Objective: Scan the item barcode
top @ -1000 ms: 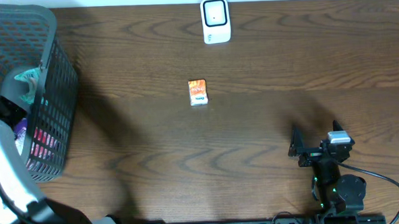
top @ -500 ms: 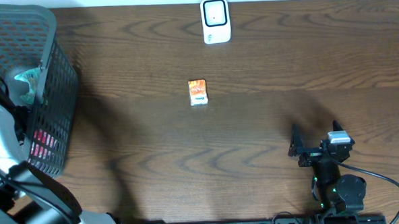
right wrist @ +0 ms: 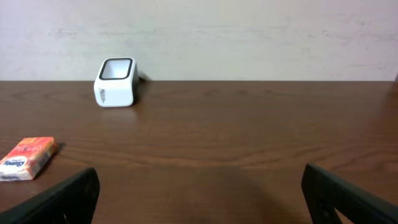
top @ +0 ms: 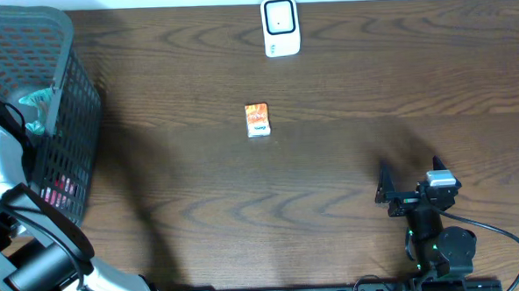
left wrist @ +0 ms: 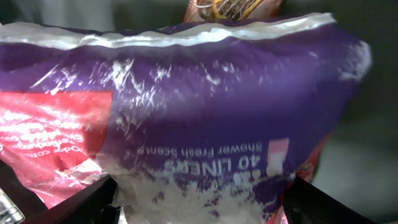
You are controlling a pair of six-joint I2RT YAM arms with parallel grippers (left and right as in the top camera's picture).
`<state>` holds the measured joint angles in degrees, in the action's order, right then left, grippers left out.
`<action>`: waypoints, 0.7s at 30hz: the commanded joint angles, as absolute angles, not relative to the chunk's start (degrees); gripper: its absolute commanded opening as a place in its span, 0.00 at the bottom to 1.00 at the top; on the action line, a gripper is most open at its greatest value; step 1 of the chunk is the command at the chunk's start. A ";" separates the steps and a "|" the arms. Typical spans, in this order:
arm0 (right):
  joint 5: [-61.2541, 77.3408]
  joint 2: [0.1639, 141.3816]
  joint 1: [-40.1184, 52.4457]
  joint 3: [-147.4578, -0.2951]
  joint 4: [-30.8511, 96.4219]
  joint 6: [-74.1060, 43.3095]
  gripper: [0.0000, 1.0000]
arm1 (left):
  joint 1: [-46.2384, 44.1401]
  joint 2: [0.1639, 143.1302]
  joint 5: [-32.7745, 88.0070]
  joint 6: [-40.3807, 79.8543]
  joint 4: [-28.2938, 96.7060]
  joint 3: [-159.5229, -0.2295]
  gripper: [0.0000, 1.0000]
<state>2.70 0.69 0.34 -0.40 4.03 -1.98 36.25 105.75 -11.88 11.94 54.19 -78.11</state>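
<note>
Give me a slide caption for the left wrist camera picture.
Purple pack of liners fills the view, sitting between the left gripper's fingers.

The overhead camera looks straight down on the worktop (top: 331, 177). The right wrist camera sits low behind the right claw (right wrist: 199, 186), facing level across the worktop. The scanner (right wrist: 115, 82) and orange packet (right wrist: 28, 158) ahead of that claw also show overhead. The left wrist camera sits close against a purple bag (left wrist: 205, 112), which lies between the fingers of the left claw (left wrist: 199, 199).

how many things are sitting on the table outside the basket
2: the white scanner at the far edge, and the small orange box near the middle. The basket on the left holds more, mostly hidden by its mesh.
</note>
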 commanded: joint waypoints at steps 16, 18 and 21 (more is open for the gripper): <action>2.26 0.32 0.10 -0.36 4.29 -2.55 0.99 | 36.62 106.83 -15.68 15.11 59.40 -81.65 0.07; 2.26 0.32 0.10 -0.36 4.29 -2.55 0.99 | 36.62 104.97 -15.25 17.63 60.20 -83.96 0.07; 2.26 0.32 0.10 -0.36 4.29 -2.55 0.99 | 36.58 100.38 -10.20 18.33 59.51 -87.02 0.07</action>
<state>2.72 0.69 0.34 -0.40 4.03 -1.98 36.01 105.62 -13.06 15.64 59.64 -83.15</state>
